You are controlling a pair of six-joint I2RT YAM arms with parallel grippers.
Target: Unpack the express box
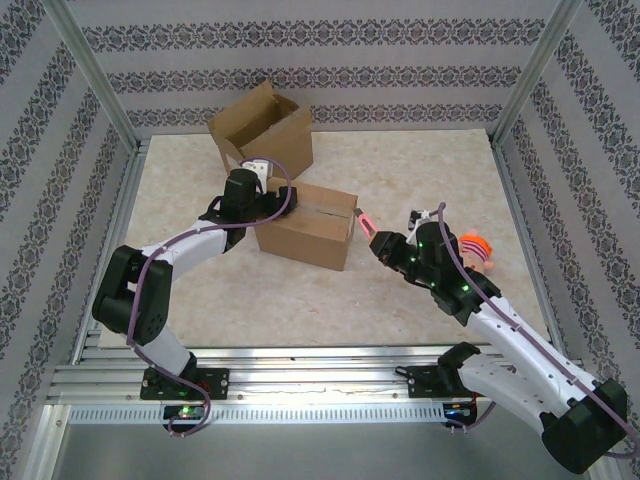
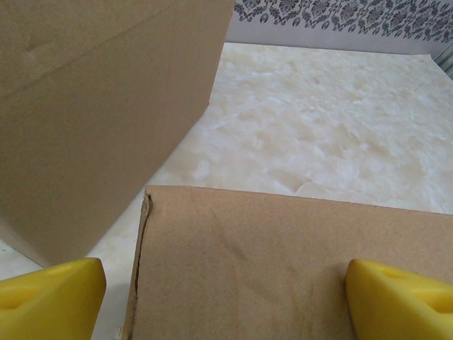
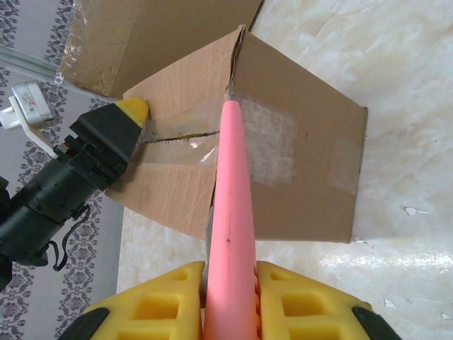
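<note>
Surroundings: a pale marbled desk [image 1: 420, 170] is enclosed by patterned walls [image 1: 300, 40] and a metal frame.
Open box [image 1: 262, 128]: it is set at the back left of the desk with its flaps raised, just behind the express box.
Left hand [image 2: 225, 294]: it is spread wide over the left end of the express box. One yellow fingertip [image 3: 132, 110] is seen at the taped seam. Nothing is held.
Express box [image 1: 308, 228]: it is placed at mid-desk between the two hands, closed, with clear tape [image 3: 269, 138] across its top and its right end.
Pink tool [image 3: 232, 184]: its tip is laid on the seam at the box's right top edge.
Right hand [image 3: 230, 283]: it is pressed together on the pink tool's handle.
Orange toy [image 1: 477, 250]: it is seen on the desk just beside the right arm.
</note>
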